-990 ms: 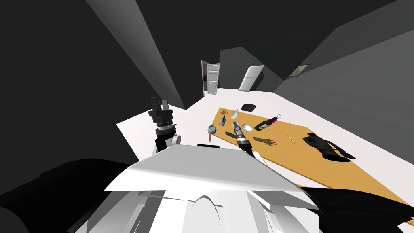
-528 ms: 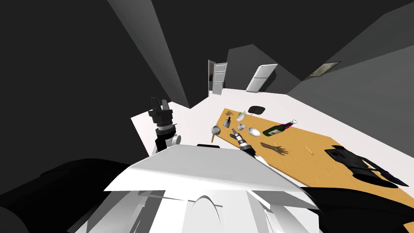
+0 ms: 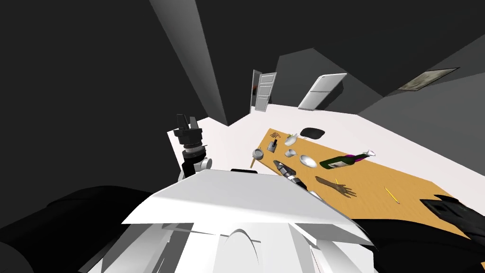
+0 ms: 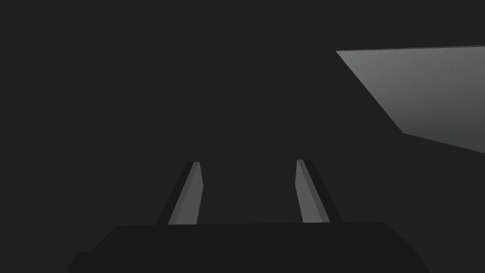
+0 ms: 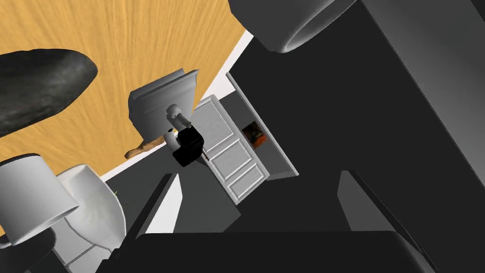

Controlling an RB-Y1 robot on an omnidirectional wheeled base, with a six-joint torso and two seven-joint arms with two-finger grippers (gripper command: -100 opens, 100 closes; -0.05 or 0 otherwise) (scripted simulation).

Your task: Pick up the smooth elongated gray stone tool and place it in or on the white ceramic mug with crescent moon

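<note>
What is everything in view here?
table: one, orange-brown, ahead right
stone tool: one, dark grey, on table
pot: one, grey, table's near corner
bottle: one, green, lying on table
bowl: one, silver, beside bottle
mug: one, white, between pot and bowl
wooden hand: one, brown, on table
pencil: one, yellow, on table
door: one, white, far wall
fridge: one, white, right of door
left gripper: one, grey fingers, open, raised left of table
right gripper: one, grey fingers, open, over table's near end

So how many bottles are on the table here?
1: a dark green bottle lying on its side on the wooden table, beside the silver bowl; the near edge is hidden.
</note>
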